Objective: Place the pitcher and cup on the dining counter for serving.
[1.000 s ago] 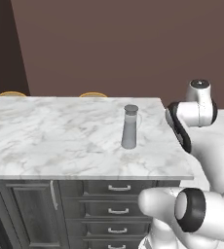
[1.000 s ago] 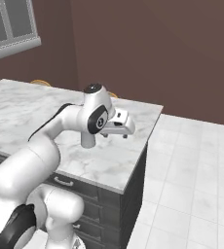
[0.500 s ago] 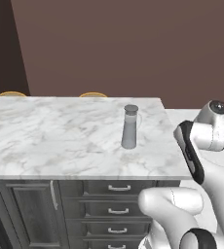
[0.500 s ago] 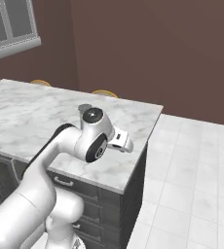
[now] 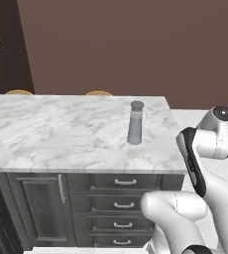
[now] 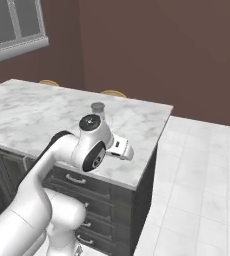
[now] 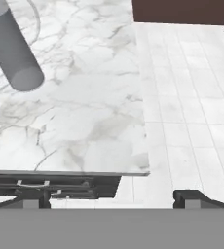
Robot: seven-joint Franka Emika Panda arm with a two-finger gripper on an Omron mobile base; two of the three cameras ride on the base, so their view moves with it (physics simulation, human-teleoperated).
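The broad white marble dining counter with grey veins and dark grey drawers (image 5: 61, 134) looks the same as a second ago, but the base cameras have shifted, so the base has moved. What has also changed is my arm. A second ago my elbow and wrist hung over the right end of the slab, close to the pitcher. Now the arm has swung back and out past the counter's right edge, so in the left base view it stands over the tiled floor, well apart from the slab's top.

The tall slim grey glass pitcher with its wider cap (image 5: 136, 122) stands upright on the marble near the right end, exactly where it was, free of me.

My two-finger gripper (image 7: 109, 198) is spread as wide as it goes and carries nothing. Between its dark tips I look down on the counter's near corner, with the pitcher's base off at the upper left.

I judge from this that the pitcher's half of the job is done and I am pulling away from it. The small yellow cup is not on this slab yet, so fetching it should be my next errand.
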